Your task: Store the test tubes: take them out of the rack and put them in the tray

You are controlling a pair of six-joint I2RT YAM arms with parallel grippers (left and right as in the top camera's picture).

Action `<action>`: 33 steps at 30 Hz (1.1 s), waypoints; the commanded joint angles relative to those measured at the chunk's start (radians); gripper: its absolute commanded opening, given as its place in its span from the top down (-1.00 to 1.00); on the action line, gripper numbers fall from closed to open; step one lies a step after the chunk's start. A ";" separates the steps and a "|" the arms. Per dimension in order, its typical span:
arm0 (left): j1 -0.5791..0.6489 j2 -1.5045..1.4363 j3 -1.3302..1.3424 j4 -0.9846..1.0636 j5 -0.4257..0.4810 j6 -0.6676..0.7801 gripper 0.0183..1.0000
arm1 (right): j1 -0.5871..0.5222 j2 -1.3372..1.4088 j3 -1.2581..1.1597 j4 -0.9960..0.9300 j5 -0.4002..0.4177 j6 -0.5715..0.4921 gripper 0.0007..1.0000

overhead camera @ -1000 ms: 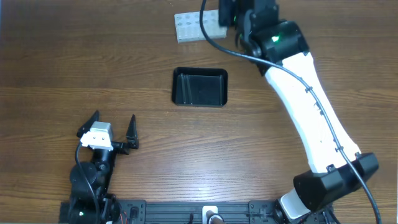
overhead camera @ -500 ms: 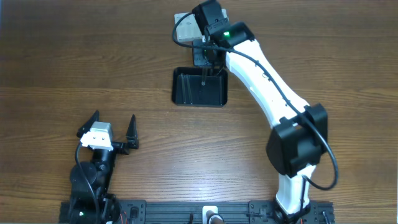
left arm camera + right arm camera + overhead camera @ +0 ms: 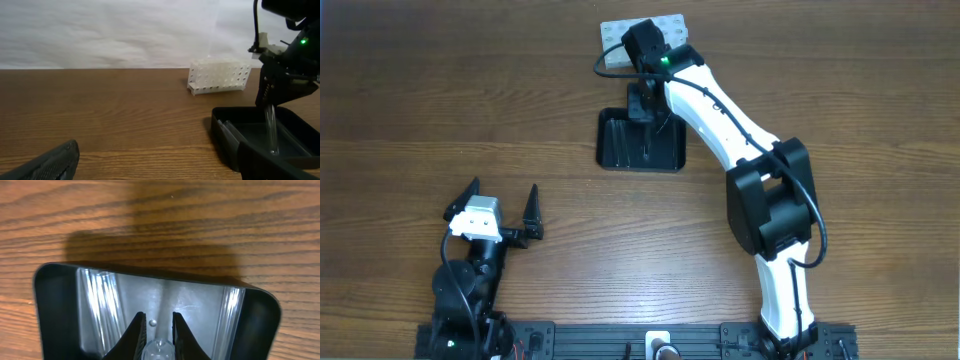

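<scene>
Wooden table (image 3: 420, 100), broad, carrying everything.

Right arm (image 3: 760, 170) stretches from its base up across the table to the far middle.

Black tray (image 3: 615, 150): shallow, open-topped, just on the near side of the rack. White rack (image 3: 611, 50) at the far edge of the table, perforated wall facing the left wrist view (image 3: 220, 76). Cannot tell whether any tubes remain in it.

Left tool (image 3: 502, 190): fingers spread, holding nothing, parked close to its own base, well apart from the tray.

Right tool (image 3: 157, 322): over the tray, fingers closed on a test tube (image 3: 271, 125) near its upper end. The tube hangs upright, its lower end down inside the tray at or near the floor; cannot tell if it touches.

Two lying tubes on the tray floor along one side wall; what looks like a third one (image 3: 232, 310) along the opposite wall. Middle lane between them is bare.

Handling, as judged: the tube is clear, thin-walled, light, stiff and smooth. It is likely to slip under a loose pinch and to crack under a hard one or a drop. The hold near the top suits lifting from a rack. For release, the tube wants tipping flat and low into the bare lane, parallel to its neighbours, since it will roll.
</scene>
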 commanded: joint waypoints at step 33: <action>0.005 -0.005 -0.004 -0.004 0.010 0.011 -1.00 | -0.252 -0.624 -0.082 0.142 0.124 -0.387 -0.62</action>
